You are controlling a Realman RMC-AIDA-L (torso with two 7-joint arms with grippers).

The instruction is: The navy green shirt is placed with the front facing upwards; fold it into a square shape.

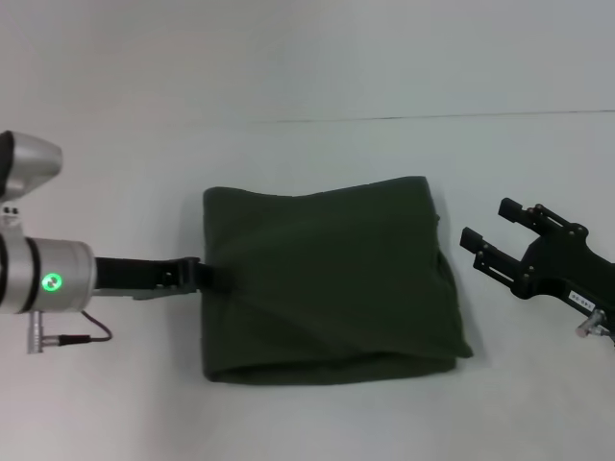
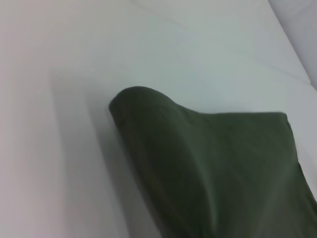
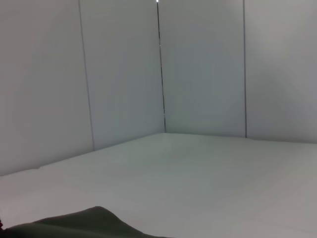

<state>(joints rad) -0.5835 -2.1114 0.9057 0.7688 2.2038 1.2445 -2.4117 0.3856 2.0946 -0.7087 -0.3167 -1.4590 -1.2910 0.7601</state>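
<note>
One shirt (image 1: 327, 279), dark green, lies folded into a rough, near-square block in the middle of the white table (image 1: 307, 163), a little wider across than deep; no lettering or collar shows on its upper side. Diagonal creases run from its left edge toward the near right corner. The left gripper (image 1: 213, 275) reaches in from the left, slanting down toward the table, and its tips are clenched on the shirt's left edge. The right gripper (image 1: 488, 233) hovers just off the shirt's right side, fingers spread and holding nothing. Plain panelled walls (image 3: 124, 74) stand behind the table.
</note>
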